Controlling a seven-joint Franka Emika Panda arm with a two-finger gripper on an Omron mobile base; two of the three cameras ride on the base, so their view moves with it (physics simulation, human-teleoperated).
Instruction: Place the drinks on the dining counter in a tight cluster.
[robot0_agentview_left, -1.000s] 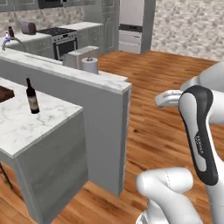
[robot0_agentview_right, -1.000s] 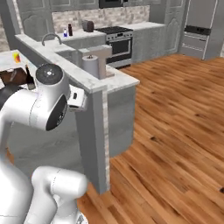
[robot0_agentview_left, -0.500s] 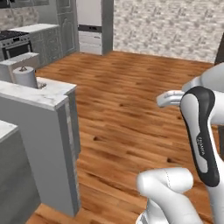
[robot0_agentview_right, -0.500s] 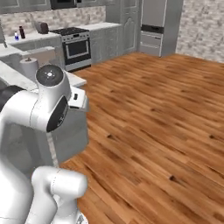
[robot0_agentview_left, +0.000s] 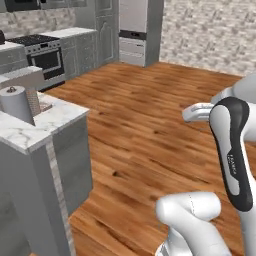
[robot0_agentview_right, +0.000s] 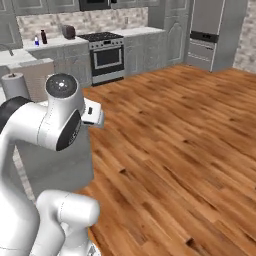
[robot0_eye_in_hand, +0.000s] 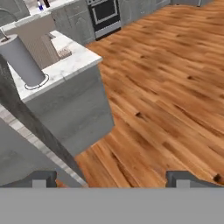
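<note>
The gripper (robot0_eye_in_hand: 111, 178) stands wide, its two fingertips far apart with nothing between them, over the wood floor (robot0_eye_in_hand: 175, 87). The marble sink counter (robot0_eye_in_hand: 70, 61) ends at a corner to the left; a paper towel roll (robot0_eye_in_hand: 22, 61) stands upright near that corner's edge. On the far worktop (robot0_agentview_right: 55, 42) stand a small clear bottle (robot0_agentview_right: 36, 41) and a dark bottle (robot0_agentview_right: 44, 36), close together beside the stove (robot0_agentview_right: 107, 55).

worktop (robot0_agentview_left: 35, 132) cut off by left frame edge; two tiny bottles (robot0_agentview_right: 40, 38) on far counter (robot0_agentview_right: 55, 44), too small to identify; gripper (robot0_eye_in_hand: 113, 178) shows fingertips only.
</note>
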